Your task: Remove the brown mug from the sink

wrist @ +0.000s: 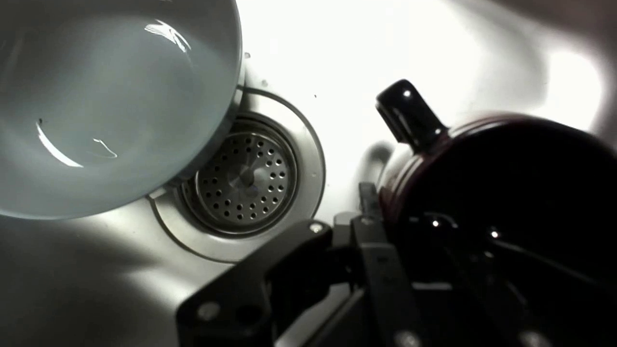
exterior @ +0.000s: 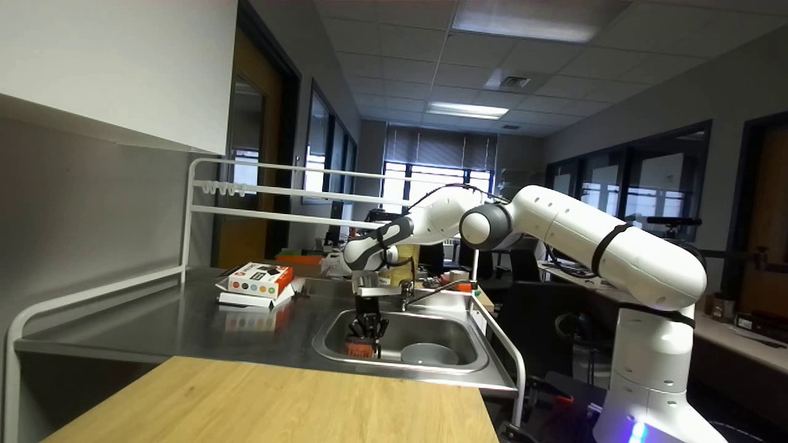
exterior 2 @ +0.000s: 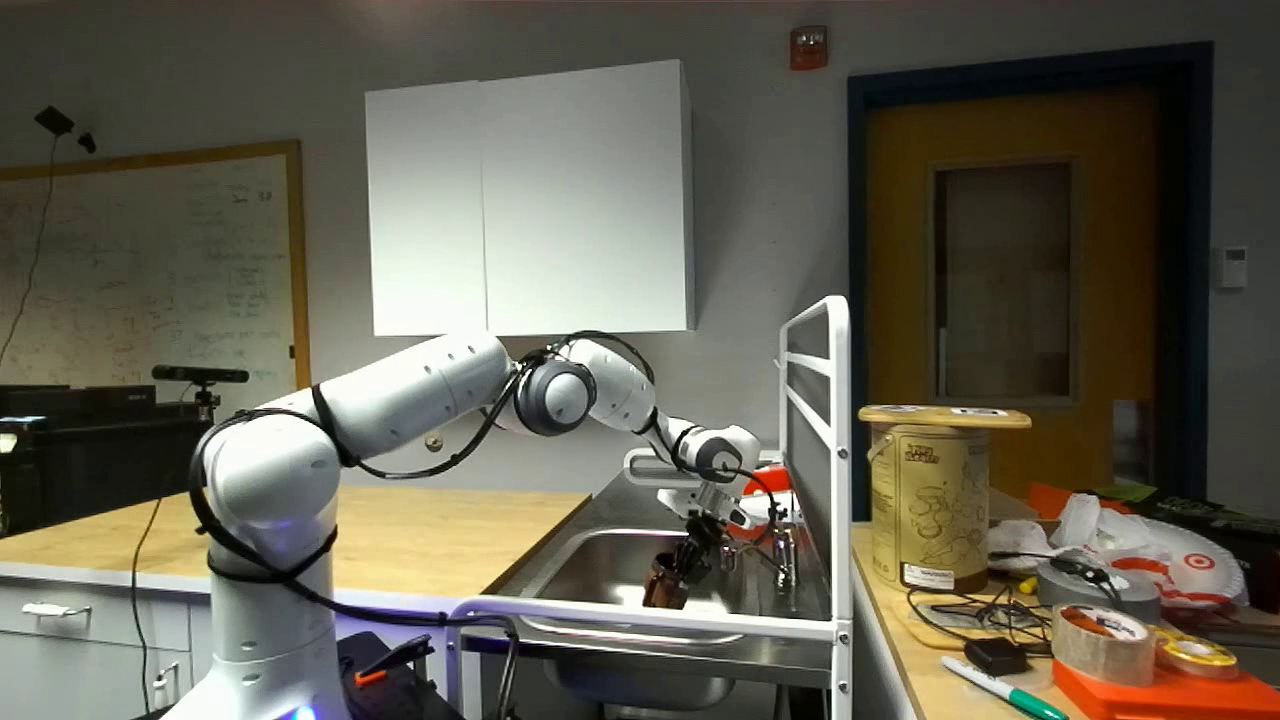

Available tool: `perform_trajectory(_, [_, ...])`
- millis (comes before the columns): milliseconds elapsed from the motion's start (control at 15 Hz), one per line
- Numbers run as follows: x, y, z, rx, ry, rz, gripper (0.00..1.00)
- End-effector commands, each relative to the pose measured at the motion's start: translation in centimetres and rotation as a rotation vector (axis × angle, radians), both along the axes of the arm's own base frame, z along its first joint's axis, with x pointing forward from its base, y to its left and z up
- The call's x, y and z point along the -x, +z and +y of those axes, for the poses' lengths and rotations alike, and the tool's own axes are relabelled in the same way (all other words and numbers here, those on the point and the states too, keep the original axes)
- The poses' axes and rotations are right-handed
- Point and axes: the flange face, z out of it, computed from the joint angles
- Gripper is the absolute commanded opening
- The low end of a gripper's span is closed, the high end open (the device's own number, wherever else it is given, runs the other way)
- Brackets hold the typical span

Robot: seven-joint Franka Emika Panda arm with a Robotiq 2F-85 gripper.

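Brown mug (exterior 2: 662, 586) inside sink (exterior: 443, 326), tilted. Grasp appears made; lift-out and set-down outstanding. Mug clear of sink floor: cannot tell. My hand (exterior: 368, 338) looks narrowed onto mug wall, one finger (wrist: 370, 232) against outside, second lost in dark. Pale bowl (wrist: 120, 96) partly over drain (wrist: 248, 176).

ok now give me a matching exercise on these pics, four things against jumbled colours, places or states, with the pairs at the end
Things
1. mug
2. bowl
3. drain
4. box

Colour, place or state
a. mostly red and white, outside the sink
b. pale, hiding part of the drain in the wrist view
c. dark, with a handle
d. metal, pierced with small holes

Pairs: 1-c, 2-b, 3-d, 4-a
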Motion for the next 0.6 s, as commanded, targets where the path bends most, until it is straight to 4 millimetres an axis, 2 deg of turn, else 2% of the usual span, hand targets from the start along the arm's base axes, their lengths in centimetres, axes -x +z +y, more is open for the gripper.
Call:
perform_trajectory(0, [-0.7, 1.2, 0.1, -0.005, -0.023, -0.002, 0.06])
perform_trajectory(267, [-0.7, 3.3, 0.8, 0.015, -0.033, -0.02, 0.06])
perform_trajectory(533, [0.3, 4.6, 0.1, 0.056, -0.085, -0.003, 0.06])
